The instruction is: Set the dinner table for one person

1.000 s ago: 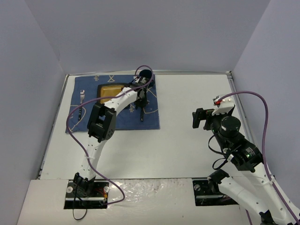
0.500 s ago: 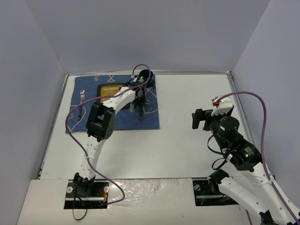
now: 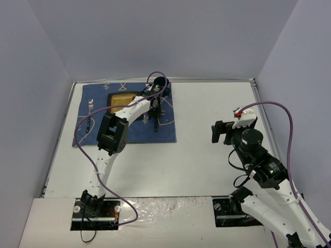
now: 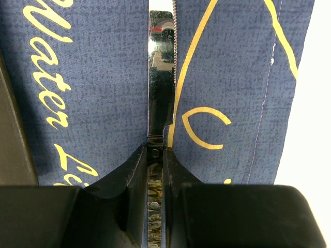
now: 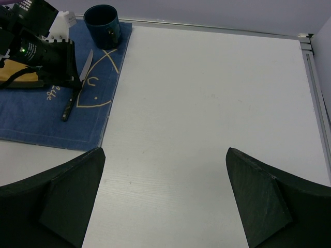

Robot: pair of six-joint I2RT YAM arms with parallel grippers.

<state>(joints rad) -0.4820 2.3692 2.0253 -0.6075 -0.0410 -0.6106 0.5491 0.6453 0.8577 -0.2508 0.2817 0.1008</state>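
Note:
The white dinner table carries a dark blue cloth at its far left. On the cloth lie a fork, a square yellow plate with a dark rim, a knife and a dark blue mug. My left gripper is shut on the knife's handle. In the left wrist view the fingertips clamp the handle, and the blade points away over the cloth. My right gripper is open and empty above the table's right half.
The right wrist view shows the mug, the knife and the cloth's right edge at its far left. A thin metal rim and grey walls bound the table.
My left gripper has shifted slightly with the knife on the cloth. The right arm has barely moved.

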